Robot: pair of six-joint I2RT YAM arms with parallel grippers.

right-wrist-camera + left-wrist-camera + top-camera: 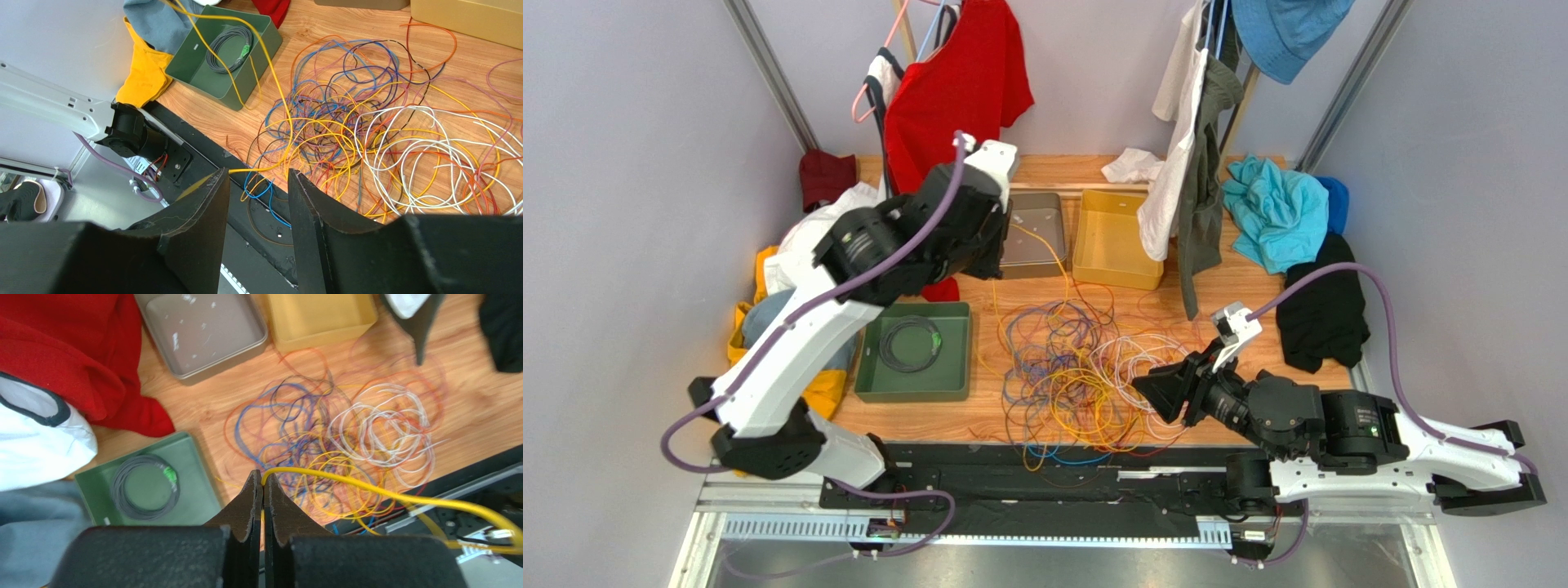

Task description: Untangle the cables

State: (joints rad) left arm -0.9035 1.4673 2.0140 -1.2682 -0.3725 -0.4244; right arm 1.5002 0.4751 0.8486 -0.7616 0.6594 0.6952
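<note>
Top external: wood table w/ cables, grey walls.

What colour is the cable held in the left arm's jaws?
Yellow. The cable shows best in the left wrist view.

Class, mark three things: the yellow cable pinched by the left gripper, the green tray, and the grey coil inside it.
yellow cable (pixel 368 487): left wrist view, midway along its raised span.
green tray (pixel 913 393): top external view, on its near wall.
grey coil (pixel 118 487): left wrist view, on its left arc.
</note>
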